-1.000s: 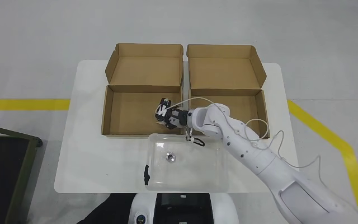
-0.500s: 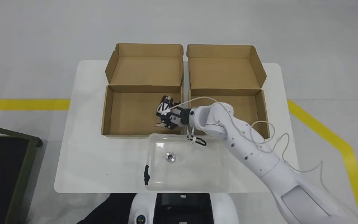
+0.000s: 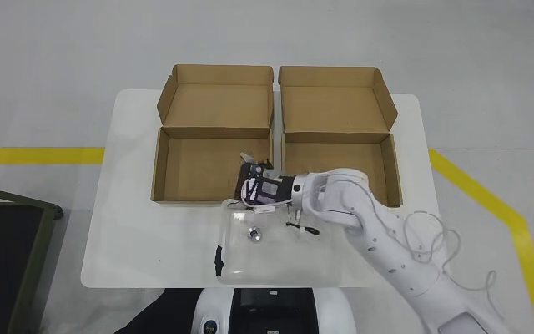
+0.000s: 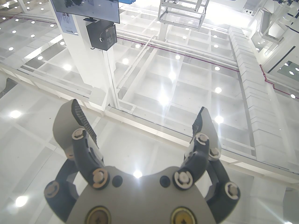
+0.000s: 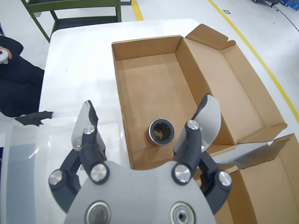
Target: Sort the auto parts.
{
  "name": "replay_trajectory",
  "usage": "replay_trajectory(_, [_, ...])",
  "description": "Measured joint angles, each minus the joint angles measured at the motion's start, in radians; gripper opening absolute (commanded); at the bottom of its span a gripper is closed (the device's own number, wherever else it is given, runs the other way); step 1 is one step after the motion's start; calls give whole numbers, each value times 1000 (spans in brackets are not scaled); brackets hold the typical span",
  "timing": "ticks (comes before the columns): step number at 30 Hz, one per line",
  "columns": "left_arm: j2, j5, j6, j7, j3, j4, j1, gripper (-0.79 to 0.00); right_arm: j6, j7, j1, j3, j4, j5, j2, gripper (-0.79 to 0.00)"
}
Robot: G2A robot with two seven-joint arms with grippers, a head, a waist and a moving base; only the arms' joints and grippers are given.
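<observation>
A dark ring-shaped bearing (image 5: 161, 135) stands on the floor of the left cardboard box (image 5: 151, 82), close to its near wall. Well above it my right gripper (image 5: 149, 106) is held nearly level, open and empty, one finger over the box and the other over the table beside it. From above, the right gripper (image 3: 249, 171) sits over the near right corner of the left box (image 3: 192, 167). A small metal part (image 3: 253, 235) lies in the clear tray (image 3: 317, 250). My left gripper (image 4: 138, 109) is open, empty and pointed at the ceiling.
The right cardboard box (image 3: 359, 163) stands open beside the left one, both lids folded back. A black tab (image 3: 219, 259) sits on the tray's left rim. A green shelf cart (image 5: 70, 1) stands off the table's left side.
My right gripper has drawn back from deeper in the left box to its near right corner, toward the tray. The arm's elbow swung nearer.
</observation>
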Motion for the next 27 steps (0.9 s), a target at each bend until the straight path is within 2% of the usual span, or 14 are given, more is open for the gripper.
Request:
replay_trajectory(9, [0,0,0,0,0,0,0,0,-77,11,-138,20,-142,-78,30,-52])
replay_trajectory(12, [0,0,0,0,0,0,0,0,-89,8,-172,13,-150,-105,36,-49])
replay_trajectory(21, [0,0,0,0,0,0,0,0,-121,-24,-219,-8,-146,-163,46,-111])
replay_trajectory(27, [0,0,0,0,0,0,0,0,-126,-19,-237,-35,-149,-239,49,-102])
